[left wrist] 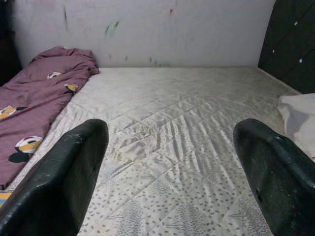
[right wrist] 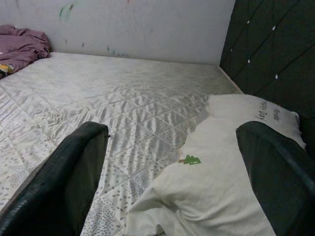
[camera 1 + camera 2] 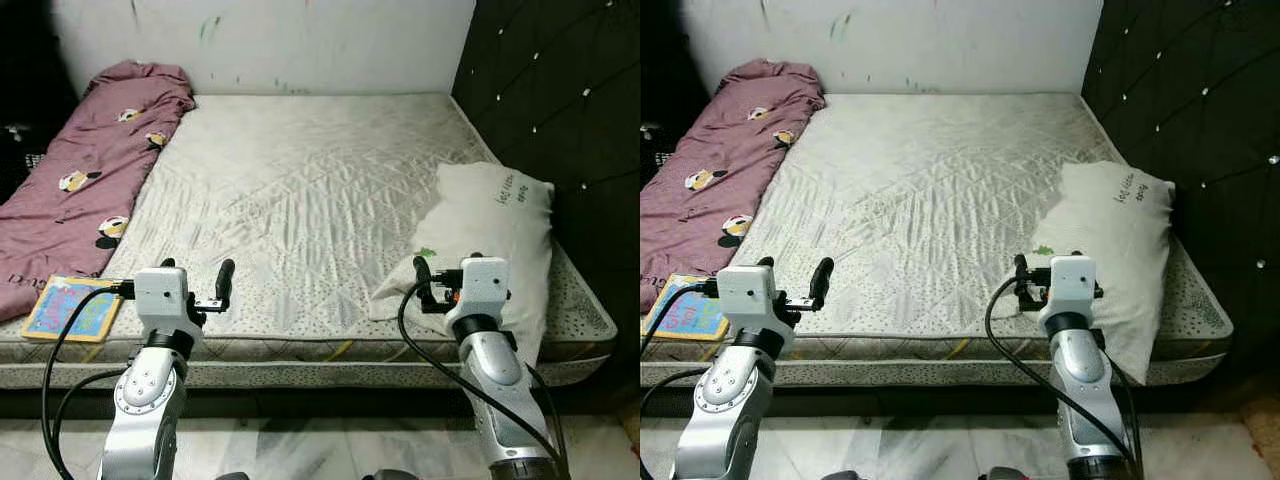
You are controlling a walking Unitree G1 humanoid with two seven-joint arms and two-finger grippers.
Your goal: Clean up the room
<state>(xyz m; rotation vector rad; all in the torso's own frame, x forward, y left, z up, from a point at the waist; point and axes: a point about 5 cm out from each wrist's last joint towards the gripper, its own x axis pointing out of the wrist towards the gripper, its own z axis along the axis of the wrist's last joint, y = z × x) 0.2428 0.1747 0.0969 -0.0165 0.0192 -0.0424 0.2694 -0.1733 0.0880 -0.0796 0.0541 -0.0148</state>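
We are looking at a bare quilted mattress filling the middle of the head view, with three loose things lying on it. A purple blanket printed with cartoon figures is lying bunched along the left edge, running from the upper left corner down toward the lower left. A colourful flat book is resting at the lower left, just beside the blanket's near end and close to the mattress edge. A white pillow with a small green tree mark is lying at the right, beside the dark tufted headboard.

We are holding the left gripper at the lower left, over the near edge of the mattress, its fingers spread wide with nothing between them. We are holding the right gripper at the lower right, over the near corner of the pillow, fingers likewise spread apart and empty. A white wall with paint smudges is closing off the top of the frame.
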